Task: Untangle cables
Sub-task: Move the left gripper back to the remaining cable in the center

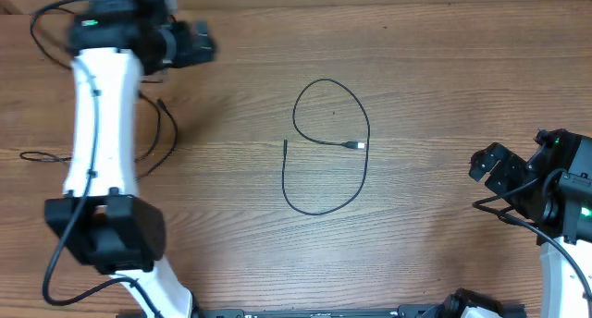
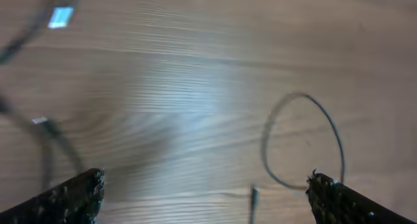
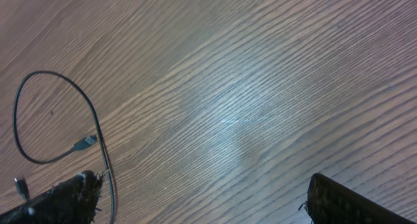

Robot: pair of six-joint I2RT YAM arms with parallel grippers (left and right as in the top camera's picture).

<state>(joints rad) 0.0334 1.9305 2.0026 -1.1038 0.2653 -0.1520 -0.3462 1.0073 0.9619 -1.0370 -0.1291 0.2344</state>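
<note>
One thin black cable [image 1: 368, 133] lies loose in an open loop at the table's middle, its silver-tipped plug [image 1: 357, 145] inside the loop. It also shows in the left wrist view [image 2: 332, 127] and the right wrist view [image 3: 92, 116]. A second thin black cable [image 1: 174, 131] lies at the left, partly hidden under my left arm, and shows blurred in the left wrist view [image 2: 62, 142]. My left gripper [image 1: 199, 42] is open and empty at the far left, above the table [image 2: 205, 185]. My right gripper [image 1: 490, 165] is open and empty at the right [image 3: 202, 188], well apart from the loop.
The wooden table [image 1: 444, 68] fills the views. My left arm's white link [image 1: 97, 124] crosses over the left cable. Thicker black cables run along both arms. Arm bases stand at the front edge.
</note>
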